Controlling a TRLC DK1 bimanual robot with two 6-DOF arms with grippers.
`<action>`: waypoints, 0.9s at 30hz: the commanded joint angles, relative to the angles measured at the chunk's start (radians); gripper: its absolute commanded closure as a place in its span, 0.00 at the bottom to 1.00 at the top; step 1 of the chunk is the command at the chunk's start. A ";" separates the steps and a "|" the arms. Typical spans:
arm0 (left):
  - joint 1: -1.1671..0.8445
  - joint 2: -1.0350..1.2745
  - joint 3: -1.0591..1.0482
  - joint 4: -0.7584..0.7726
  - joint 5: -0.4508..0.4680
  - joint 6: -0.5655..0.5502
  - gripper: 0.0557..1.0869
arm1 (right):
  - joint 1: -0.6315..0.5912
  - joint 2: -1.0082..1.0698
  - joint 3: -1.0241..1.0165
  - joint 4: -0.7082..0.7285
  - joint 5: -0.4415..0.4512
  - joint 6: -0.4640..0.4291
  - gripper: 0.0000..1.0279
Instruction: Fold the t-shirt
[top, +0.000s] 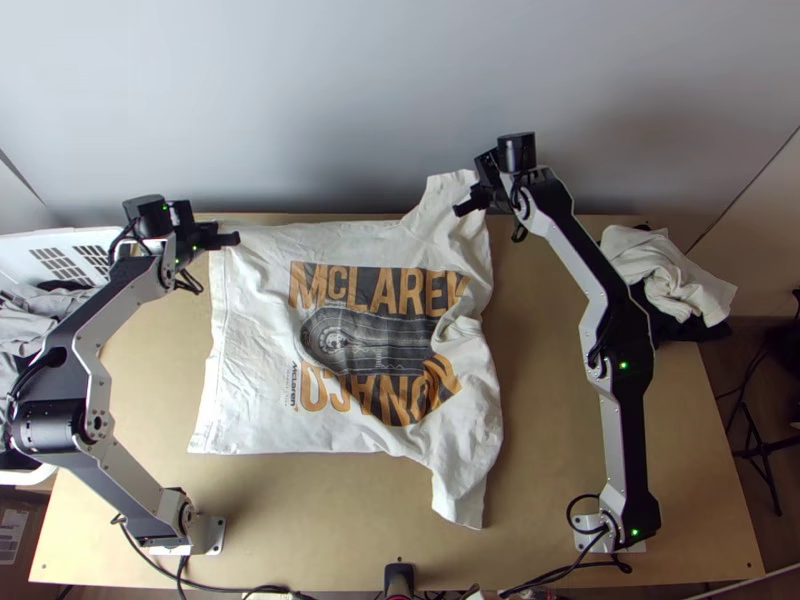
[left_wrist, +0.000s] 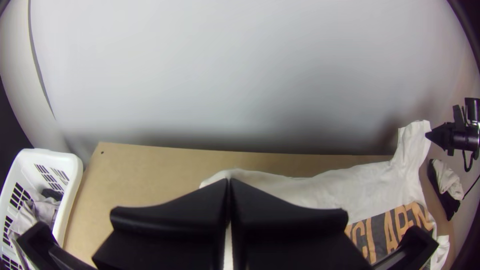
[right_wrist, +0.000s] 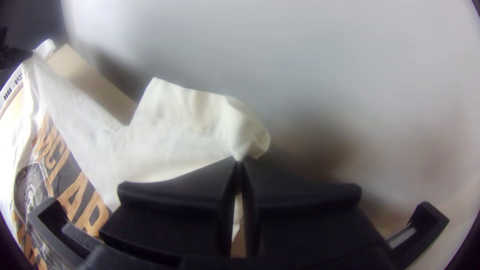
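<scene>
The white t-shirt (top: 260, 350) lies spread with wrinkles, its print up, hem toward the left and one sleeve toward the near edge. At its far left corner, my left gripper (top: 236, 239) is shut on the hem end. The left wrist view has that gripper (left_wrist: 228, 182) with its fingers together and the shirt (left_wrist: 320, 192) at the tips. My right gripper (top: 462, 209) is shut on the far sleeve, lifted at the table's far edge. In the right wrist view, pinched sleeve cloth (right_wrist: 200, 120) gathers at the tips of this gripper (right_wrist: 239, 160).
A white basket (top: 75, 240) with grey cloths stands left of the table. Light and dark cloths (top: 665, 275) lie bunched at the far right. Bare table (top: 545, 400) shows between the shirt and the right arm. A pale wall (top: 350, 100) rises behind the far edge.
</scene>
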 joint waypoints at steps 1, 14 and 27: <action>0.005 0.005 -0.022 -0.003 0.001 0.001 0.97 | 0.005 0.024 -0.026 -0.032 -0.010 0.004 0.93; -0.007 -0.001 -0.013 -0.057 0.014 -0.022 0.21 | -0.029 -0.231 -0.188 -0.176 -0.100 0.093 0.04; -0.009 -0.225 -0.070 -0.232 0.142 -0.121 0.05 | 0.017 -0.619 -0.780 -0.441 -0.372 0.093 0.04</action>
